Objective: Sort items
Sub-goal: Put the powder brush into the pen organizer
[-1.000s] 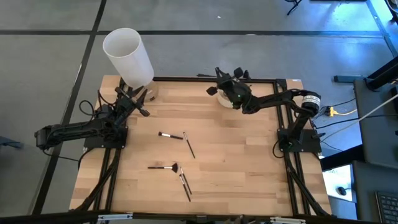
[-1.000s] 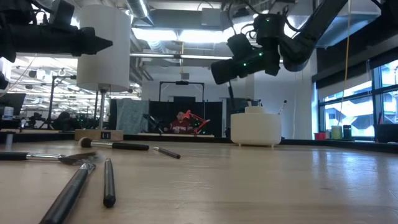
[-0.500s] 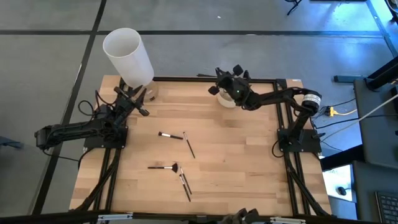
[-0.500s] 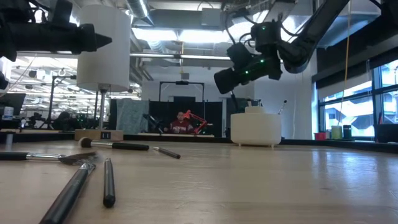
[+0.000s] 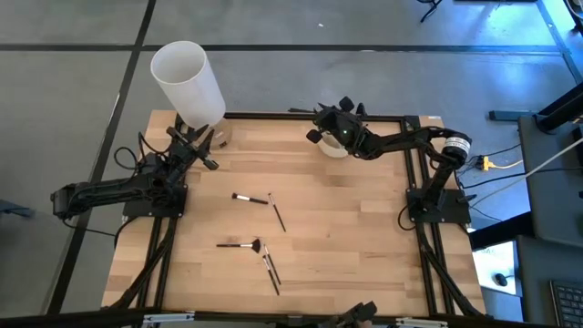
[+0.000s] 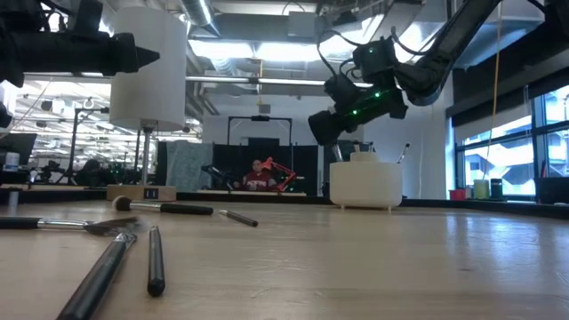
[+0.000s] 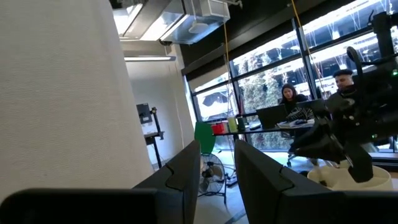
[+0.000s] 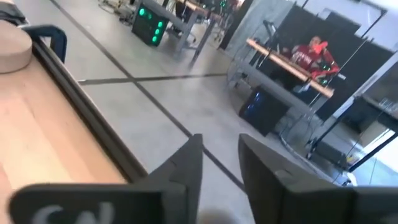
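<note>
A pale wooden table carries the sorting job, with both dark arms at its far edge. At the far left corner rises a tall white cylinder; nothing shows in its open top. The left gripper waits just beside its base, fingers a narrow gap apart and holding nothing.

The right gripper hangs above the round beige cup at the far edge, right of centre. Its fingers are slightly spread and empty. One thin stick leans out of the cup; which compartment it stands in cannot be told, nor what else is in there.

5 items are not yet sorted, lying in 2 loose groups mid-table, well apart from the cup. The farther group is a dark-tipped brush with a slim stick beside it. The nearer group is a fan-tipped brush and a pair of sticks.

The step looks like going back for another piece. It should go best if the fingers open wider, come down across 1 handle only, and grip near its middle so it hangs level.
</note>
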Available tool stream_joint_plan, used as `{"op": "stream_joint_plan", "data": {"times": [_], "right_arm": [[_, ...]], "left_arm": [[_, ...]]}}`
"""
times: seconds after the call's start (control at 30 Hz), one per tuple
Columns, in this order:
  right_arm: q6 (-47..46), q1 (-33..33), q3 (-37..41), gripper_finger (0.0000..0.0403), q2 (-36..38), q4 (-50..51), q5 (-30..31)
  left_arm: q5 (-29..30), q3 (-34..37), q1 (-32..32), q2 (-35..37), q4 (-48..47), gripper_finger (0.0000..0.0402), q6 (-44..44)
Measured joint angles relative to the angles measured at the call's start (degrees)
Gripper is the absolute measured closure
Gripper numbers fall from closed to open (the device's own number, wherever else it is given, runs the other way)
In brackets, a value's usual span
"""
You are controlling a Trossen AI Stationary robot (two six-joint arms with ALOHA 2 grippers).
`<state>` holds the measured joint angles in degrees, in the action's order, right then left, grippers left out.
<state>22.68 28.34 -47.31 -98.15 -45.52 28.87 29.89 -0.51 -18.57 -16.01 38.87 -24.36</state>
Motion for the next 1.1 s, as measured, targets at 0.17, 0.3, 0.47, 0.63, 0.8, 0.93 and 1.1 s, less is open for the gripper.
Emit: {"op": "stream_joint_plan", "data": {"times": [0.17, 0.3, 0.47, 0.63, 0.8, 0.93, 1.1], "right_arm": [[-4.2, -2.4, 0.0, 0.0251, 0.5, 0.4, 0.1], [-7.7, -7.1, 0.0, 0.024, 2.2, 0.6, -0.1], [-7.8, -14.8, -1.0, 0.0243, 2.5, 4.1, -2.0], [-16.9, -21.4, -9.7, 0.0246, 1.8, 27.9, -2.8], [-28.2, -24.1, -22.3, 0.0246, -2.2, 47.4, -12.9], [-29.2, -24.9, -31.2, 0.0246, -9.0, 51.2, -19.2], [-27.2, -25.0, -43.4, 0.0246, -21.8, 50.6, -23.9]], "left_arm": [[0.0, 0.0, 0.0, 0.0, 0.0, 0.0307, 0.0], [0.0, 0.0, 0.0, 0.0, 0.0, 0.0307, 0.0], [0.0, 0.0, 0.0, 0.0, -0.1, 0.0307, 0.1], [0.0, 0.0, 0.0, 0.0, 0.0, 0.0307, 0.2], [0.0, 0.0, 0.0, 0.0, 1.0, 0.0307, 0.2], [-1.2, 0.0, 0.0, 0.0, 2.8, 0.0307, 0.2], [-1.3, 0.0, 0.0, 0.0, 3.4, 0.0307, -2.6]]}}
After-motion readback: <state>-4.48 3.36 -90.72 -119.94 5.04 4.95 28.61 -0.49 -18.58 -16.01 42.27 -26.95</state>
